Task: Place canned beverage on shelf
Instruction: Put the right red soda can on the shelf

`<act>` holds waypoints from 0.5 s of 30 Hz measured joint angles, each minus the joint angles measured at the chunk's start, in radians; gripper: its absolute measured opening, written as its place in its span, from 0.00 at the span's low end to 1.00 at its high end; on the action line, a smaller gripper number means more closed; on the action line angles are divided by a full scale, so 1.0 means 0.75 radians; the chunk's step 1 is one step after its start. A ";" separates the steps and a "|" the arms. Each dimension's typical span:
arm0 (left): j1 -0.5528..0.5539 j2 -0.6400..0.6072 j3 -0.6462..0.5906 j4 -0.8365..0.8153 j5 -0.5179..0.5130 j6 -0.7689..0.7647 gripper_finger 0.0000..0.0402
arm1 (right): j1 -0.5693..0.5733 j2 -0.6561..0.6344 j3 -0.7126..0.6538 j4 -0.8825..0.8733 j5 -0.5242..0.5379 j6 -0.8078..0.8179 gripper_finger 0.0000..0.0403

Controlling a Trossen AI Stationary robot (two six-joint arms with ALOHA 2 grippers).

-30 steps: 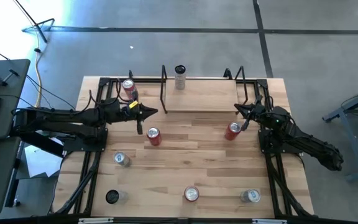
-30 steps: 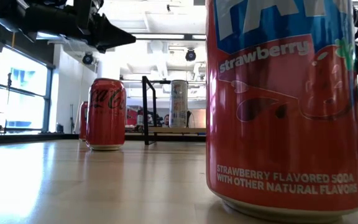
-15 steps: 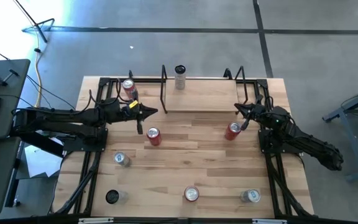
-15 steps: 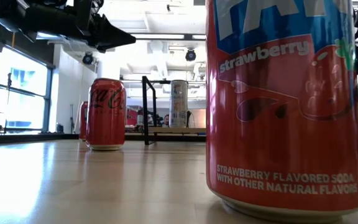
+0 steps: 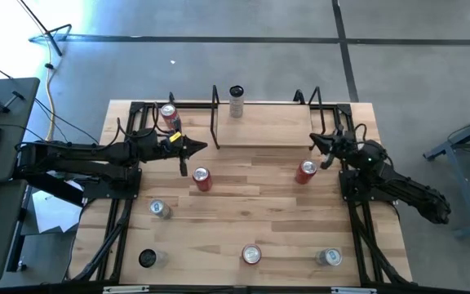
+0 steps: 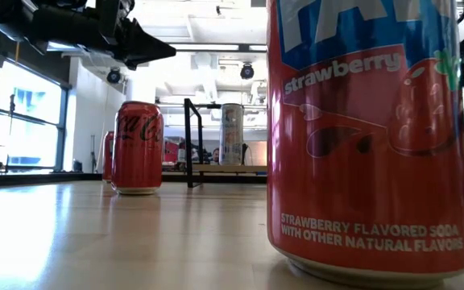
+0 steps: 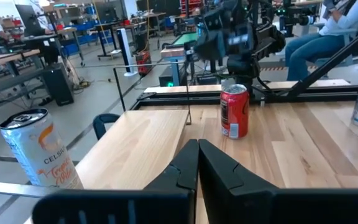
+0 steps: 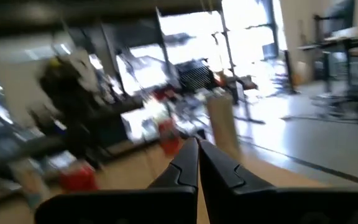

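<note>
Shelf (image 5: 263, 131) at tabletop (image 5: 243, 220) far edge, tall pale can (image 5: 236, 101) upright on its far side. Left pincer (image 5: 199, 147) clenched, empty, raised just beside shelf's left corner. Red cola can (image 5: 202, 179) upright, near shelf front, under left pincer. Right pincer (image 5: 317, 142) clenched, empty, at shelf's right end. Red can (image 5: 305, 171) upright just in front of shelf's right end, apart from right pincer.
</note>
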 joint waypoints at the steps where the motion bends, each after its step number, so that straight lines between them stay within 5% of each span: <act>1: -0.001 0.000 0.000 0.001 0.000 0.001 0.01 | 0.000 0.000 0.000 0.053 -0.031 0.024 0.00; 7: -0.001 0.000 0.000 -0.003 0.000 0.013 0.01 | 0.006 0.000 0.002 0.332 -0.309 0.110 0.00; 15: -0.001 0.000 0.001 -0.034 0.000 0.015 0.01 | 0.094 0.085 0.202 -0.079 -0.149 -0.003 0.10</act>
